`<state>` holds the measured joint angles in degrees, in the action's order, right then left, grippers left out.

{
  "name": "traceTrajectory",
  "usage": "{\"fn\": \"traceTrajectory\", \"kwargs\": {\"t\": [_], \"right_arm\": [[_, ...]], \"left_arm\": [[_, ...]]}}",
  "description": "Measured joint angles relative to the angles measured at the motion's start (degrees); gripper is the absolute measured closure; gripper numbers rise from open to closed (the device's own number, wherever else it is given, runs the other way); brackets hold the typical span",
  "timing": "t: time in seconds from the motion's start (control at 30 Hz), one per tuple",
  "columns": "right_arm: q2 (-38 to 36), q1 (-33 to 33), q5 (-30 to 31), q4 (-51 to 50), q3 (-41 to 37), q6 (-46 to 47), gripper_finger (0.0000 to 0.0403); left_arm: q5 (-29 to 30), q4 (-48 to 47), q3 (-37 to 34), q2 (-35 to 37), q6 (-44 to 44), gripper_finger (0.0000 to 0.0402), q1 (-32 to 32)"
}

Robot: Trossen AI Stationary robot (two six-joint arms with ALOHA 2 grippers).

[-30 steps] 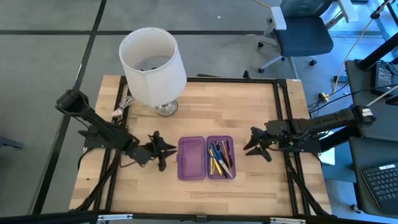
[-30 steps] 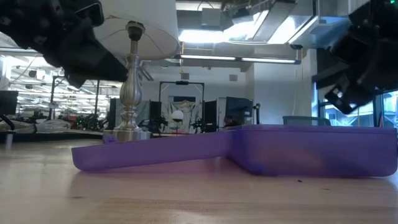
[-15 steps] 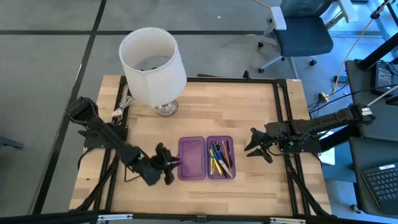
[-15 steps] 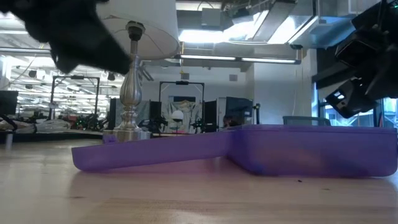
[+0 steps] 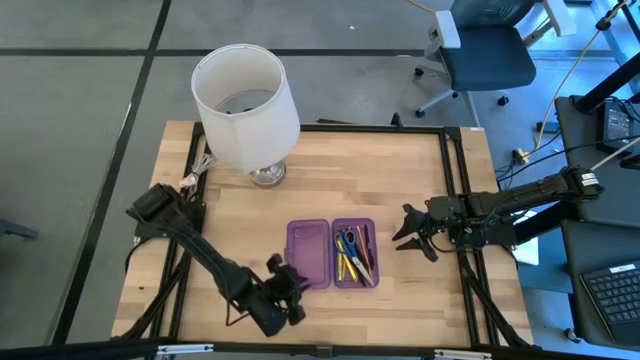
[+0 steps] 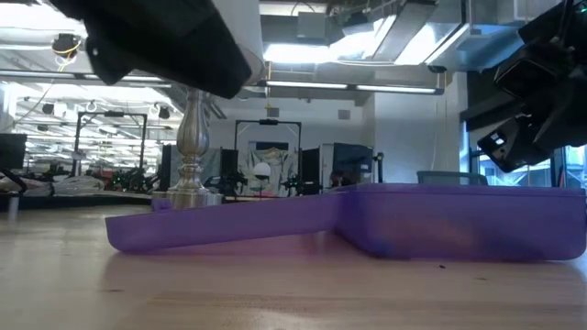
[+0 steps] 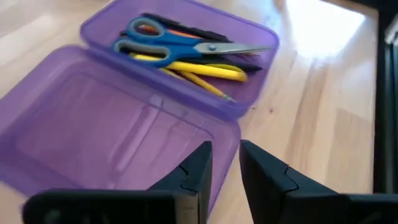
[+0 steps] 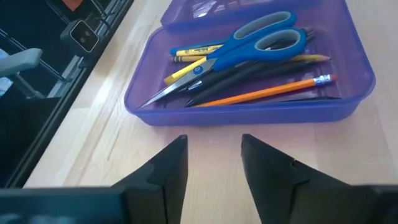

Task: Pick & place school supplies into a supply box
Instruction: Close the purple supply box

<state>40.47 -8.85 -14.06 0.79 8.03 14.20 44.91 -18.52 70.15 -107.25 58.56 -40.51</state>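
At near corner of translucent purple plastic pencil case (image 5: 331, 254): left gripper (image 5: 287, 287) slightly parted, empty. Right gripper (image 5: 408, 231) parted, empty, beside case; blue-handled scissors (image 5: 345, 243) inside.

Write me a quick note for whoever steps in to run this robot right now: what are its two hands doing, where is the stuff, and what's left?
Left hand: empty, fingers slightly apart, at the near left corner of the supply box, over its empty half.
Right hand: empty, open, hovering to the right of the box, apart from it.
Supplies: the blue-handled scissors, yellow pencils, orange pencil and black pens all lie in the right half of the open box.
Done: nothing is left loose on the table, as far as I can see.
Left: probably only closing the lid, which the left hand seems placed to do. A lamp stands behind the box.
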Motion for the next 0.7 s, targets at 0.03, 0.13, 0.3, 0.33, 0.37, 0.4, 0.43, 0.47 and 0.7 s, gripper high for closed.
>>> {"fn": "traceTrajectory", "kwargs": {"t": [0.03, 0.13, 0.3, 0.33, 0.37, 0.4, 0.43, 0.47, 0.7], "right_arm": [[0.00, -0.01, 0.00, 0.00, 0.00, -0.40, 0.0249], [0.00, -0.01, 0.00, -0.02, 0.00, -1.28, 0.0249], [0.02, -0.01, -0.02, -0.26, 0.00, -2.18, 0.0249], [0.00, 0.00, -0.02, -0.29, 0.00, -2.53, 0.0249], [0.01, -0.01, -0.02, -0.30, 0.00, -2.65, 0.0249], [0.00, -0.01, -0.02, -0.33, 0.00, -2.69, 0.0249], [0.00, -0.01, -0.02, -0.37, 0.00, -2.72, 0.0249], [0.01, -0.01, -0.03, -0.53, 0.00, -2.72, 0.0249], [0.02, -0.01, -0.04, -3.05, 0.00, -2.74, 0.0249]], "left_arm": [[0.02, 1.09, 0.03, -0.34, -1.68, 0.0327, 0.10], [-0.30, 4.71, 0.00, -0.91, -4.18, 0.0327, 0.53], [-2.45, 6.93, 0.00, -1.09, -5.61, 0.0327, 1.36], [-2.20, 7.02, 0.00, -1.09, -5.39, 0.0327, 1.55], [-1.90, 7.27, 0.00, -1.09, -5.35, 0.0327, 1.67], [-1.60, 7.65, 0.00, -1.09, -5.38, 0.0327, 1.70], [-0.93, 8.15, 0.00, -1.09, -5.59, 0.0326, 1.70], [0.14, 8.85, 0.00, -1.09, -5.76, 0.0324, 1.70], [2.03, 13.05, 0.00, -1.09, -5.81, 0.0246, 1.73]]}}
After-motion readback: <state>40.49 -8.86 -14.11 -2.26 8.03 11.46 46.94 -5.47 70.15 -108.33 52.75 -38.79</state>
